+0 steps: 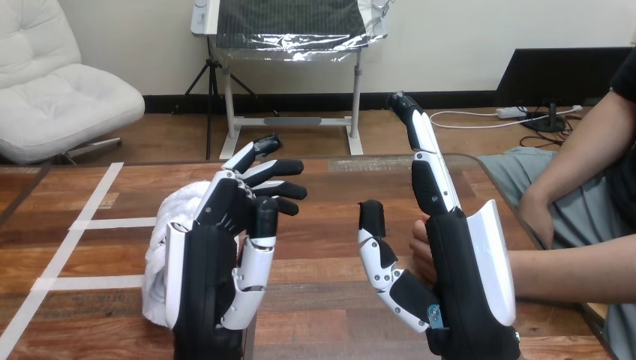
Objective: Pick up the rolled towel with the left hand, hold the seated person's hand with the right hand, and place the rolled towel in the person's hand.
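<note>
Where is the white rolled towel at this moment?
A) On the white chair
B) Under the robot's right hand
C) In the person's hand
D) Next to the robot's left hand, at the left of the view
D: the rolled towel shows beside and behind the left hand; the person's hand, by the right hand, holds no towel.

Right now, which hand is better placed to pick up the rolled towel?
Left. The left hand sits right beside the rolled towel at the view's left, not yet gripping it. The right hand stands upright with straight fingers beside the person's hand, farther from the towel.
</note>
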Motion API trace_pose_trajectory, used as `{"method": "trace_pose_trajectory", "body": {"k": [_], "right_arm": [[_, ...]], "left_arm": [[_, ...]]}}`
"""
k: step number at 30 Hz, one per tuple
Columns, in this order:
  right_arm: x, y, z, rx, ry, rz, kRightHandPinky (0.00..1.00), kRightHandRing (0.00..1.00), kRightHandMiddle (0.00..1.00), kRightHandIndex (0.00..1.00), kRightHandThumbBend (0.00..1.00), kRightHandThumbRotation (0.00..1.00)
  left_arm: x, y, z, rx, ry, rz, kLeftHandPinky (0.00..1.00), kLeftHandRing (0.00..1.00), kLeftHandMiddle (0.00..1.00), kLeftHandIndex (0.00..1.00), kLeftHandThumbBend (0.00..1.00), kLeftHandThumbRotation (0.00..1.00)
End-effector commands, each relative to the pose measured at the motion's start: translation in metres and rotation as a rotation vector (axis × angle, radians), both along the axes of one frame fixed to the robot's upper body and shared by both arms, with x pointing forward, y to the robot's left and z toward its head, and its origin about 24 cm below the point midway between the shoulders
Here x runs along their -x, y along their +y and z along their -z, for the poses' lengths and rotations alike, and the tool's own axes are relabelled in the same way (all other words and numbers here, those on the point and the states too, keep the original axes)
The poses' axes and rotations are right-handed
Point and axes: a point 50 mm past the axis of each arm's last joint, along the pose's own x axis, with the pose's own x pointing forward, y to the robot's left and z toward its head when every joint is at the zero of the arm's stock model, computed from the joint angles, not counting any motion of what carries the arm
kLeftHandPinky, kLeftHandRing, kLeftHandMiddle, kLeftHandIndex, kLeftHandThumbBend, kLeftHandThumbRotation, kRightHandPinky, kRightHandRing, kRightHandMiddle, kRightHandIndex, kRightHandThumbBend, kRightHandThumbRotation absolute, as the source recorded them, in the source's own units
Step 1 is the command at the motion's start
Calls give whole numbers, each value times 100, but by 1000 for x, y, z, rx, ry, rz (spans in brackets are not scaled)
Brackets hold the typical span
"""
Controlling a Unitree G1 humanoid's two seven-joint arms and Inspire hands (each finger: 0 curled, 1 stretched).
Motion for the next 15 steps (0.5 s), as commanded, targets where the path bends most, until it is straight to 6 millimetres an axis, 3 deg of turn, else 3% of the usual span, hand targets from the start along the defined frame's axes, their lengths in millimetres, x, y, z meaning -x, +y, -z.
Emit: {"method": "trace_pose_trajectory", "body": {"k": [1,8,15], "right_arm": [[-7,1,-11,-22,-52,9,100,100,100,98,0,0],[-7,1,-11,-23,-52,9,100,100,100,98,0,0],[-8,1,-11,-50,-49,-9,100,100,100,98,0,0]], "left_arm": [[1,-5,-8,24,-17,-35,53,61,70,78,33,71],[1,-5,-9,-5,-11,-65,54,62,70,77,35,63],[0,-4,-9,-40,-21,-73,55,65,72,78,37,63]]}}
